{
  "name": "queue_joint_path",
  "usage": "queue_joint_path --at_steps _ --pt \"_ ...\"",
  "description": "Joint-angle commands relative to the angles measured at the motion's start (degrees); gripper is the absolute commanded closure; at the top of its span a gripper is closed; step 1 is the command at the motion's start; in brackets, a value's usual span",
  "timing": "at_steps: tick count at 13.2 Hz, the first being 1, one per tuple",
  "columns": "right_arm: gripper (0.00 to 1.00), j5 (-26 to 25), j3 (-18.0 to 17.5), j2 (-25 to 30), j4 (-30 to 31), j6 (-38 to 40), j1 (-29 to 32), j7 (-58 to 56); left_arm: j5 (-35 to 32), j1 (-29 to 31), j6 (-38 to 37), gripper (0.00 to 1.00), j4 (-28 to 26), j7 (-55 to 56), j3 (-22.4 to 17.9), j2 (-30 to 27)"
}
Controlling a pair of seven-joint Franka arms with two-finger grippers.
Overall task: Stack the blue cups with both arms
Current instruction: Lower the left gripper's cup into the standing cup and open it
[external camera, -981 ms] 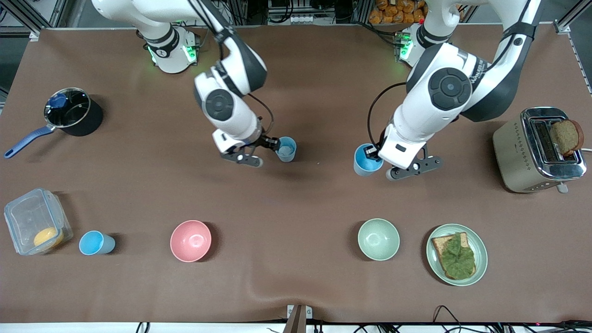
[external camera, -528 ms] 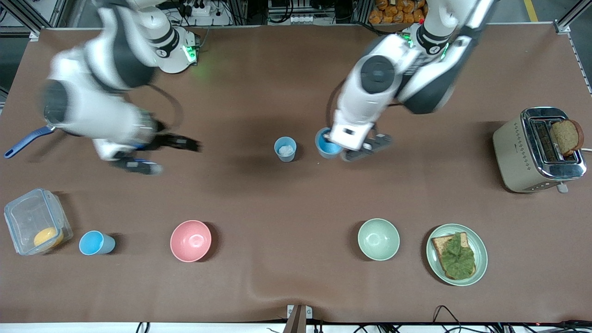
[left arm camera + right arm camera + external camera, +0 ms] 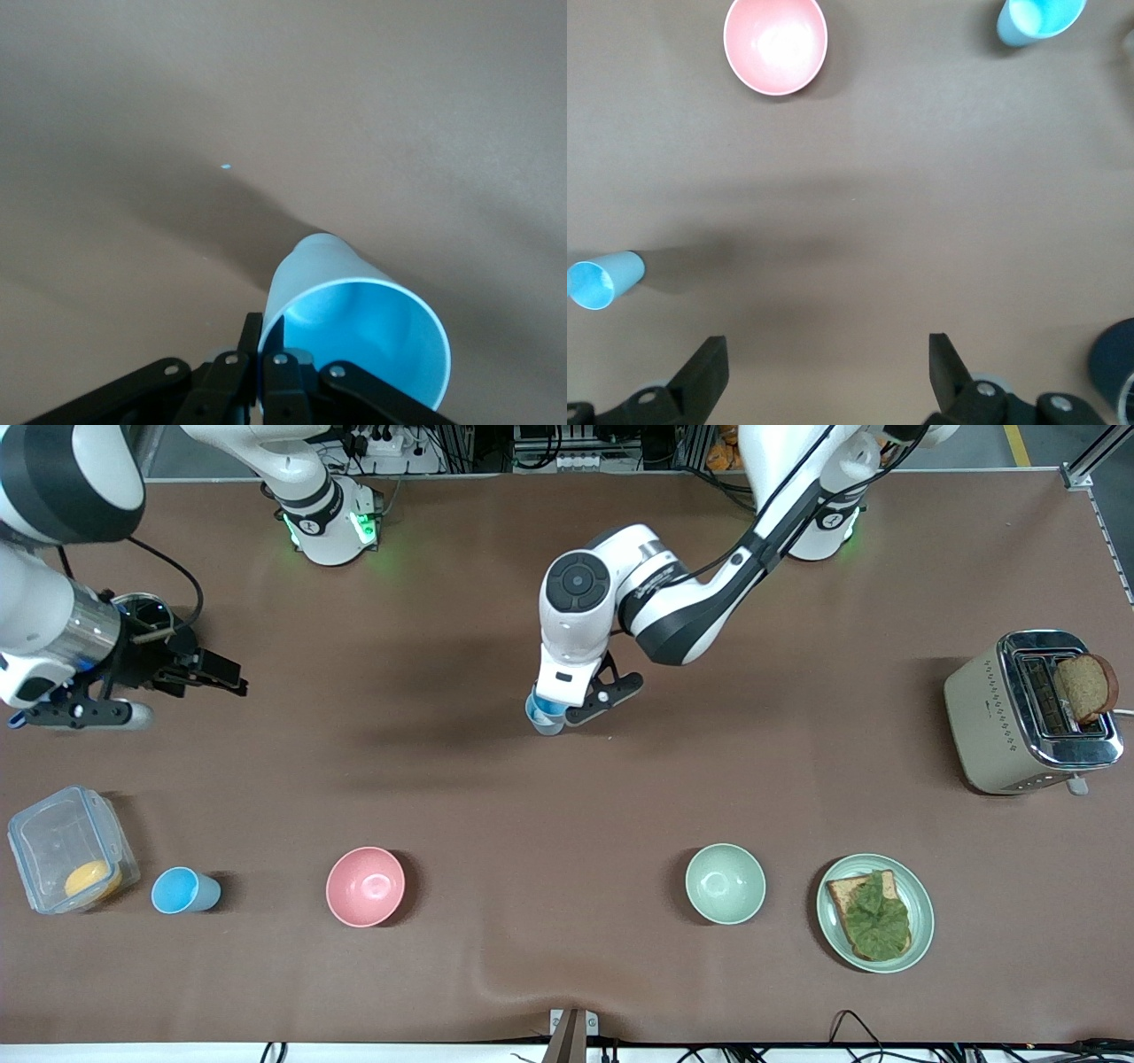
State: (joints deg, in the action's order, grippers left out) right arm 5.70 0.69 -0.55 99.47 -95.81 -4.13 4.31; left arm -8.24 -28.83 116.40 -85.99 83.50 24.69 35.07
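Observation:
My left gripper (image 3: 551, 705) is shut on the rim of a light-blue cup (image 3: 541, 712), one finger inside and one outside; the left wrist view shows the gripper (image 3: 264, 329) and this cup (image 3: 354, 319). It holds the cup right over the cup that stands mid-table, which shows only as a grey-blue edge (image 3: 550, 729). I cannot tell whether one sits in the other. My right gripper (image 3: 220, 673) is open and empty by the pot, its fingers (image 3: 704, 372) wide apart. A third blue cup (image 3: 184, 891) stands near the front edge; it also shows in the right wrist view (image 3: 1041, 18).
A dark pot (image 3: 146, 615) with a blue handle sits under the right arm. A clear box (image 3: 53, 841) stands beside the third cup. A pink bowl (image 3: 365, 887), a pale green bowl (image 3: 725, 883) and a plate (image 3: 921, 908) of toast line the front. A toaster (image 3: 992, 717) stands at the left arm's end.
My left gripper carried its cup across to the mid-table cup. My right gripper let go of that cup, opened, and swung away to the pot.

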Motion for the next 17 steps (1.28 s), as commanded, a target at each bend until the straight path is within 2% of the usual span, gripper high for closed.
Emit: queue_joint_path --at_steps 1,5,6,7,8,9,11,13,17 --pt "0.00 -4.11 -6.29 1.43 -0.85 0.89 6.66 -2.01 -1.86 -1.40 1.02 1.00 1.87 1.93 -0.35 2.19" --pt "0.00 -4.47 -6.67 1.17 -2.79 1.76 7.82 -4.31 -3.44 -2.63 2.87 1.00 1.79 3.33 -0.35 3.42" --pt "0.00 -4.47 -6.67 1.17 -2.70 1.86 7.74 -4.22 -3.36 -2.72 2.96 0.96 1.87 4.90 -0.35 3.86" --pt "0.00 -4.91 -6.76 1.17 -2.79 1.86 7.73 -4.22 -3.45 -2.64 3.57 0.62 1.87 6.83 -0.43 4.30" --pt "0.00 -5.35 -6.76 1.17 -3.14 1.86 7.73 -4.22 -3.62 -2.64 3.92 0.20 1.79 6.94 -0.43 4.31" --pt "0.00 -5.53 -6.76 1.17 -3.92 2.12 7.73 -4.22 -3.62 -2.55 4.01 0.00 1.87 6.94 -0.43 4.13" --pt "0.00 -6.58 -6.76 1.17 -4.46 2.65 7.73 -4.22 -3.80 -1.68 3.92 0.00 1.87 6.15 -1.05 1.51" --pt "0.00 -6.58 -6.76 1.08 -4.72 3.17 7.47 -4.22 -7.90 0.95 2.79 0.00 1.44 1.00 -3.68 -5.24" --pt "0.00 -6.49 -6.67 1.26 -5.42 4.76 7.38 -4.04 -7.93 13.15 -8.08 0.00 1.26 -19.10 -3.16 -15.45"
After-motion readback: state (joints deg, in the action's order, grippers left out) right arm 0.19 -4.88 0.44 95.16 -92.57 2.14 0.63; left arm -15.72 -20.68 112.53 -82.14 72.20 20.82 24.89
